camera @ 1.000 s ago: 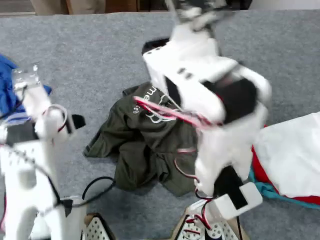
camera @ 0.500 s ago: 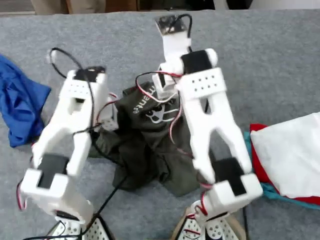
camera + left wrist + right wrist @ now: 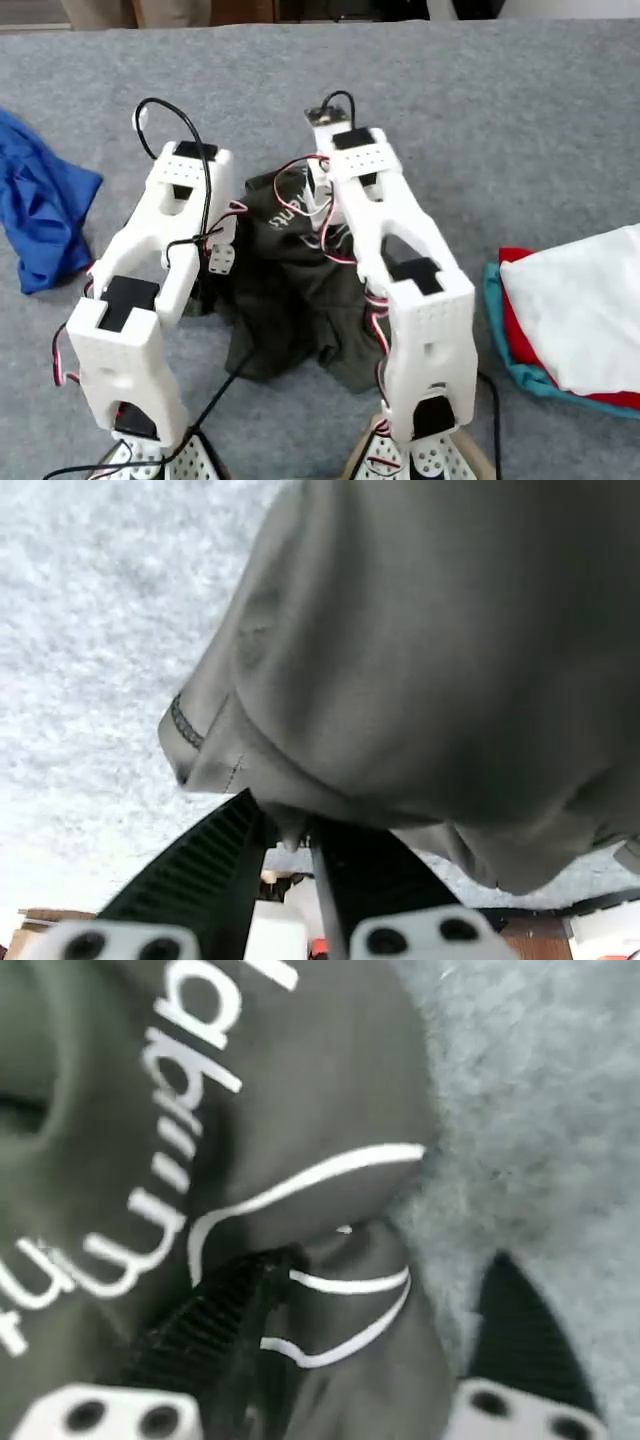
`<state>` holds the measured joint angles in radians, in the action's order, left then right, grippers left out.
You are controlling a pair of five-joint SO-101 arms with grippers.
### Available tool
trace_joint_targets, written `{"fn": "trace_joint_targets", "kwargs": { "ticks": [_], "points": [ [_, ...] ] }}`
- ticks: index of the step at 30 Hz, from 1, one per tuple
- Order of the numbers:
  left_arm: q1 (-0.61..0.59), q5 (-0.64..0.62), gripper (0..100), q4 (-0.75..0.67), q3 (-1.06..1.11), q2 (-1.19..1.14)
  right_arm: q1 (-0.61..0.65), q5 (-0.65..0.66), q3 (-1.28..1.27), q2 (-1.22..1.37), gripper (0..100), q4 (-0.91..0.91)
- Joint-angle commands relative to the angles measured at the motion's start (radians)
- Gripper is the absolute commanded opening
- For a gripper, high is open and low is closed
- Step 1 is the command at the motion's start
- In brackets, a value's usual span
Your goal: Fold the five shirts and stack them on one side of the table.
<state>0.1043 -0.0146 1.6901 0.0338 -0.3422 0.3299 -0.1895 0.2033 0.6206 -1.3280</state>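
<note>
A crumpled dark olive shirt [image 3: 290,310] with white print lies in the middle of the grey table [image 3: 520,120]. Both white arms bend down over it. My left gripper [image 3: 288,825] sits at the shirt's left edge, shut on a fold of the olive cloth [image 3: 400,660]. My right gripper [image 3: 388,1260] stands open over the printed upper part of the olive shirt [image 3: 120,1110], one finger on the cloth and the other above bare table. A loose blue shirt [image 3: 40,220] lies at the far left. Folded white [image 3: 580,310], red [image 3: 512,325] and teal [image 3: 520,378] shirts are stacked at the right edge.
The two arm bases [image 3: 400,460] stand at the near edge, with cables trailing by the left one. Bare grey table stretches across the far side and between the olive shirt and the stack.
Both arms swung in from raised, spread positions and came down onto the olive shirt. The left arm moved from beside the blue shirt to the olive shirt's left edge.
</note>
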Motion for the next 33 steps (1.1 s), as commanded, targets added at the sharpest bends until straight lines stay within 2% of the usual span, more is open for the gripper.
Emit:
{"fn": "trace_joint_targets", "kwargs": {
  "ticks": [1, 6, 11, 15, 24, 27, 33],
  "points": [
    [-0.057, 0.032, 2, 0.052, -0.086, 0.008, 0.025, 0.002, 0.097, 0.045, 13.0, -0.054],
    [-0.192, 0.127, 2, 0.069, -0.141, 0.044, 0.053, 0.097, 0.208, 0.074, 3.0, -0.183],
    [-0.315, 0.232, 2, 0.069, -0.163, 0.197, 0.044, 0.143, 0.387, 0.073, 0.5, -0.321],
    [-0.384, 0.27, 2, 0.069, -0.233, 0.366, 0.024, 0.144, 0.634, 0.073, 0.5, -0.44],
    [-0.453, 0.273, 2, 0.069, -0.47, 0.71, -0.024, 0.143, 1.112, -0.101, 0.5, -0.459],
    [-0.454, 0.27, 2, 0.069, -0.508, 0.789, -0.024, 0.146, 1.202, -0.197, 0.5, -0.454],
    [-0.454, 0.273, 2, 0.069, -0.496, 0.96, -0.022, 0.264, 1.26, -0.344, 0.5, -0.456]
  ]
}}
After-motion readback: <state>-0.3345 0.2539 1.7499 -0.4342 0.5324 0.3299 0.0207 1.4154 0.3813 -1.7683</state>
